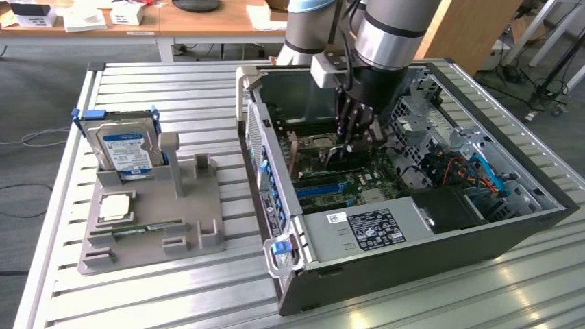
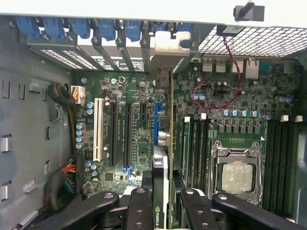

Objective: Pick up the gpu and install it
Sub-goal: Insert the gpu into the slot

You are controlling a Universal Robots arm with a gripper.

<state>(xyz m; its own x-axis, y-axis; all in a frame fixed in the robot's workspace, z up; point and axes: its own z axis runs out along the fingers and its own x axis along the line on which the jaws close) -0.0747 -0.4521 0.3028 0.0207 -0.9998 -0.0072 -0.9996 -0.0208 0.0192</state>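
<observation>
My gripper (image 1: 352, 142) reaches down into the open computer case (image 1: 416, 257), over the motherboard (image 2: 139, 139). It is shut on the gpu (image 2: 164, 158), a thin card seen edge-on between the two black fingers (image 2: 139, 208). The card's metal bracket (image 2: 169, 49) stands at the rear slot openings of the case. The card stands upright along the blue expansion slot (image 2: 157, 120); I cannot tell whether its edge is in the slot. In the exterior view the gpu (image 1: 331, 159) shows as a dark slab just under the fingers.
A grey parts holder (image 1: 188, 236) lies at the exterior view's left, with a hard drive (image 1: 126, 147), a processor chip (image 1: 115, 205) and a green memory stick (image 1: 151, 225). Inside the case are the processor socket (image 2: 237, 175), cable bundles (image 2: 62, 191) and the power supply (image 1: 375, 229).
</observation>
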